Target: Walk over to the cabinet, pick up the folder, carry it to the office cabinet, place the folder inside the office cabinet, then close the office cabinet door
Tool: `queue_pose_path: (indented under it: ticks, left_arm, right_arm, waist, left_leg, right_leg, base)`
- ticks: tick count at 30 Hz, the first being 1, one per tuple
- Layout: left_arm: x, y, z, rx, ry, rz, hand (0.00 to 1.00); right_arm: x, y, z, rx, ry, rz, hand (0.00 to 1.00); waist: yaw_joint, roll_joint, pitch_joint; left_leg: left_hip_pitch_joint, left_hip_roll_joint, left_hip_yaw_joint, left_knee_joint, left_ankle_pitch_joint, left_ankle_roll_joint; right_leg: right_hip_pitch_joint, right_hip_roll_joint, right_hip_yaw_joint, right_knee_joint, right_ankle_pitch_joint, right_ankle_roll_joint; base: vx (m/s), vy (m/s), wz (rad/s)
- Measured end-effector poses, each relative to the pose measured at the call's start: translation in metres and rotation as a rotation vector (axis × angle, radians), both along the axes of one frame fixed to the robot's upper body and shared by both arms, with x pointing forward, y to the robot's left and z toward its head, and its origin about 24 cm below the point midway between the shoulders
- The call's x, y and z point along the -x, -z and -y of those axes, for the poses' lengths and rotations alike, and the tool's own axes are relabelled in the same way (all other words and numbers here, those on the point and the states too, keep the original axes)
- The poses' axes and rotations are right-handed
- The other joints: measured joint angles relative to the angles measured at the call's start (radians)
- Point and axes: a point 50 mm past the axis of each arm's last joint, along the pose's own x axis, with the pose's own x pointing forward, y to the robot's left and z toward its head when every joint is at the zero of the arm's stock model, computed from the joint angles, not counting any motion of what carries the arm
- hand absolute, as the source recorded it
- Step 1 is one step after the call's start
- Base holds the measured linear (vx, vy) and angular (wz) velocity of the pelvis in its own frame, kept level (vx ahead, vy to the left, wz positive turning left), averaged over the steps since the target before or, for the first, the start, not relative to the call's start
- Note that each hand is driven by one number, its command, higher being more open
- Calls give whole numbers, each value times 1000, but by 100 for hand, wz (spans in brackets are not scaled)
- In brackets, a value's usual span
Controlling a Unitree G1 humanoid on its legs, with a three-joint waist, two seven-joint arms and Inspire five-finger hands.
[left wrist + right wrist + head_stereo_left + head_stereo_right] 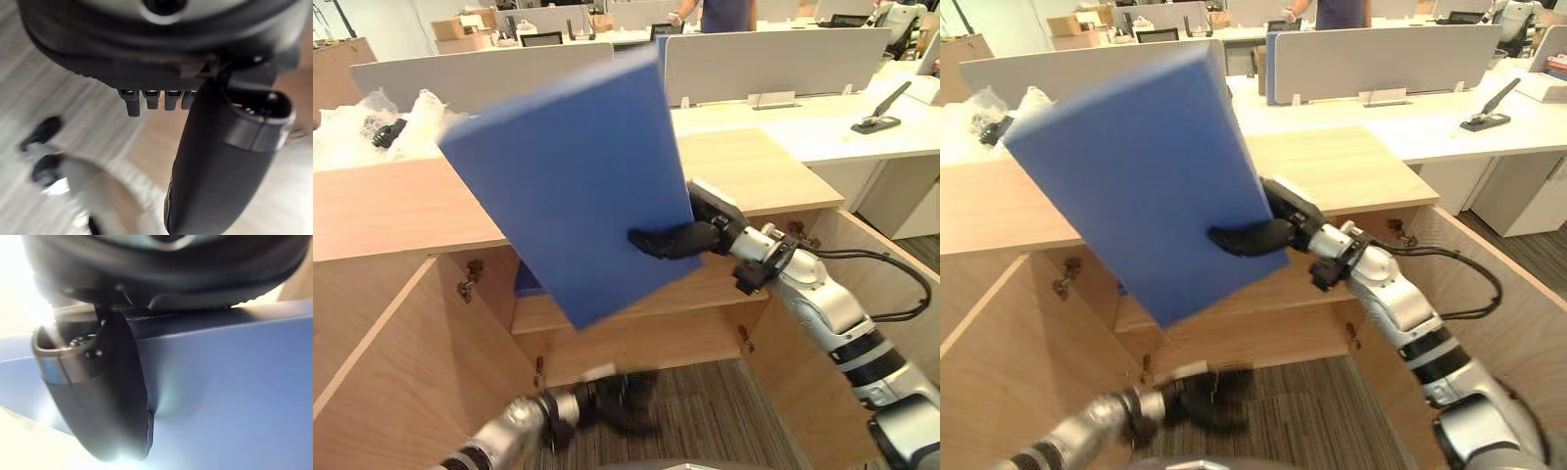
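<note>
Blue, flat rectangular folder (pixel 568 186) hangs tilted in the left eye view, one corner pointing down, in front of the open light-wood office cabinet (pixel 401 206). The folder covers part of the cabinet's top edge and its inner shelf (pixel 636 311). The right hand (pixel 680 238) pinches the folder at its lower right edge, with the dark thumb lying across the front face. The left hand (pixel 617 397) is low over the striped grey carpet (pixel 724 411), in front of the cabinet's open bottom compartment.

From the right eye, the same grip shows, with both cabinet doors swung wide.

At the left wrist, the left hand's bulk sits above bare floor. I cannot tell whether it is open or closed.

At the right wrist, the thumb presses flat on the folder's blue face.
</note>
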Motion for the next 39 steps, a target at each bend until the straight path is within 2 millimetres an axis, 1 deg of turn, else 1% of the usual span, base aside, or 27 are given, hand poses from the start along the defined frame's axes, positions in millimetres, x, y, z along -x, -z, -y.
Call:
queue_pose_path:
  ticks: [1,2,3,5,6,7,9,11,13,15,16,17,18,19,20,21,23,26,28,29,30,31,33,34,36,37,39]
  left_arm:
    - [6,4,0,-16,29,-18,100]
    - [12,9,-2,-47,65,-29,100]
    - [10,10,-2,-87,99,2,100]
    - [7,12,-2,-147,137,59,100]
    - [5,13,-3,-158,129,69,100]
    - [3,15,-5,-192,71,112,100]
    - [1,20,-9,-233,-15,143,100]
    - [0,27,-17,-324,-117,166,100]
    - [2,33,-30,-430,-196,174,100]
    - [10,40,-50,-577,-266,168,100]
    - [12,41,-54,-607,-274,167,100]
    - [17,43,-61,-666,-287,167,100]
    - [22,45,-66,-703,-301,160,100]
    - [26,46,-68,-716,-317,150,100]
    - [33,48,-72,-741,-344,121,100]
    - [39,50,-73,-749,-398,102,100]
    - [42,50,-77,-767,-442,97,100]
    - [47,51,-75,-766,-483,81,100]
    - [51,53,-72,-753,-540,55,100]
    - [55,54,-70,-745,-581,35,100]
    - [56,54,-70,-741,-605,25,100]
    - [60,55,-69,-738,-647,5,100]
    - [66,57,-68,-730,-731,-33,100]
    - [68,57,-67,-729,-753,-43,100]
    - [74,59,-65,-717,-828,-81,100]
    - [76,59,-65,-720,-838,-93,100]
    - [77,59,-65,-722,-866,-104,100]
  right_arm:
    - [1,-7,0,-7,14,42,0]
    - [6,-21,1,-3,54,138,0]
    - [13,-34,-1,33,94,255,0]
    - [26,-46,-8,98,110,419,0]
    - [30,-49,-11,113,103,462,0]
    - [46,-49,-16,162,91,571,0]
    - [57,-39,-18,203,82,609,0]
    - [64,-15,-21,294,72,592,0]
    - [66,21,-22,438,52,521,0]
    - [66,88,-15,721,-2,370,0]
    - [66,105,-10,803,-17,329,0]
    - [67,136,3,975,-43,255,0]
    - [70,161,20,1117,-64,180,0]
    - [72,171,30,1183,-74,143,0]
    - [75,185,48,1287,-88,80,0]
    - [77,193,64,1351,-90,20,0]
    - [78,202,80,1386,-67,-69,0]
    - [71,208,100,1299,96,-242,0]
    - [62,211,115,1134,310,-400,0]
    - [60,214,126,997,450,-506,0]
    - [60,216,131,912,524,-558,0]
    - [61,219,140,719,673,-658,0]
    - [63,225,149,356,892,-783,0]
    - [63,225,150,265,934,-804,0]
    - [60,226,147,-75,1026,-870,0]
    - [58,226,145,-161,1032,-885,0]
    - [51,226,135,-455,1044,-936,0]
  waist:
    - [2,-3,2]
    - [8,-7,4]
    - [12,-7,4]
    - [7,-6,4]
    - [6,-6,4]
    - [3,-10,2]
    - [4,-16,-2]
    - [8,-26,-9]
    - [11,-36,-14]
    - [20,-44,-15]
    - [23,-47,-13]
    - [29,-44,-3]
    - [36,-36,11]
    - [39,-29,18]
    - [41,-16,30]
    - [41,-4,37]
    - [40,5,43]
    - [31,18,51]
    - [24,32,56]
    - [24,38,57]
    - [25,41,59]
    - [25,45,61]
    - [26,51,66]
    - [27,52,67]
    - [28,55,69]
    - [28,56,69]
    - [29,56,70]
  left_leg:
    - [0,0,0,0,0,0]
    - [0,1,0,0,0,0]
    - [0,0,0,0,0,-1]
    - [1,0,0,0,0,-1]
    - [1,1,0,-1,0,-1]
    - [1,2,-1,-5,0,-1]
    - [1,3,-1,-5,0,-1]
    - [1,6,-1,-5,0,-1]
    - [1,9,-1,-5,0,-2]
    - [1,10,-3,-5,1,-5]
    - [1,9,-3,-5,1,-5]
    - [0,6,-4,-5,1,-5]
    - [-2,2,-6,-5,1,-4]
    - [-3,-1,-7,-5,1,-4]
    - [-6,-8,-10,-4,1,-3]
    - [-9,-13,-13,-2,2,-2]
    - [-8,-14,-18,0,2,-2]
    - [-8,-13,-25,0,2,-2]
    - [-7,-14,-28,0,3,-2]
    - [-5,-15,-30,-1,2,-2]
    - [-4,-15,-32,-1,2,-2]
    - [-3,-17,-40,-4,2,-2]
    - [-4,-20,-53,-4,1,-2]
    - [-5,-20,-54,-4,1,-2]
    - [-8,-21,-55,-4,-1,-1]
    - [-9,-21,-55,-4,-2,-1]
    - [-12,-22,-55,-4,-5,-2]
  right_leg:
    - [0,0,0,0,0,0]
    - [0,1,1,0,0,0]
    - [0,0,0,0,0,0]
    - [0,0,0,0,0,-1]
    - [0,0,0,0,1,-1]
    - [0,1,1,-2,2,-2]
    - [0,2,1,-3,2,-2]
    - [0,4,3,-4,3,-4]
    - [0,4,4,-5,4,-6]
    - [0,8,2,-5,6,-6]
    - [0,8,1,-5,6,-6]
    - [0,6,0,-6,7,-3]
    - [0,1,-2,-7,9,-1]
    - [0,-2,-3,-8,9,0]
    - [0,-8,-6,-10,10,4]
    - [1,-12,-11,-10,10,6]
    - [3,-13,-15,-11,9,7]
    - [6,-11,-20,-13,9,7]
    - [7,-12,-21,-12,9,7]
    - [10,-13,-24,-12,8,7]
    - [12,-13,-26,-13,7,8]
    - [17,-15,-34,-13,5,8]
    - [22,-17,-45,-13,1,9]
    - [21,-17,-46,-13,1,9]
    - [21,-18,-48,-17,0,10]
    - [21,-17,-48,-18,0,10]
    - [22,-17,-50,-26,0,10]
  base:
    - [0,0,0]
    - [0,0,0]
    - [0,0,0]
    - [-49,13,-1]
    - [-74,14,-2]
    - [-64,11,-1]
    - [-53,10,-1]
    - [-41,8,-1]
    - [-17,4,-1]
    - [-19,2,0]
    - [0,0,0]
    - [-19,16,5]
    - [-16,27,5]
    - [0,51,7]
    - [13,46,8]
    - [23,43,9]
    - [27,12,6]
    - [2,-4,4]
    - [-17,5,1]
    - [-31,9,5]
    - [-37,8,12]
    - [-36,6,17]
    - [-28,7,16]
    - [-8,9,8]
    - [0,0,0]
    - [0,0,0]
    - [0,0,0]
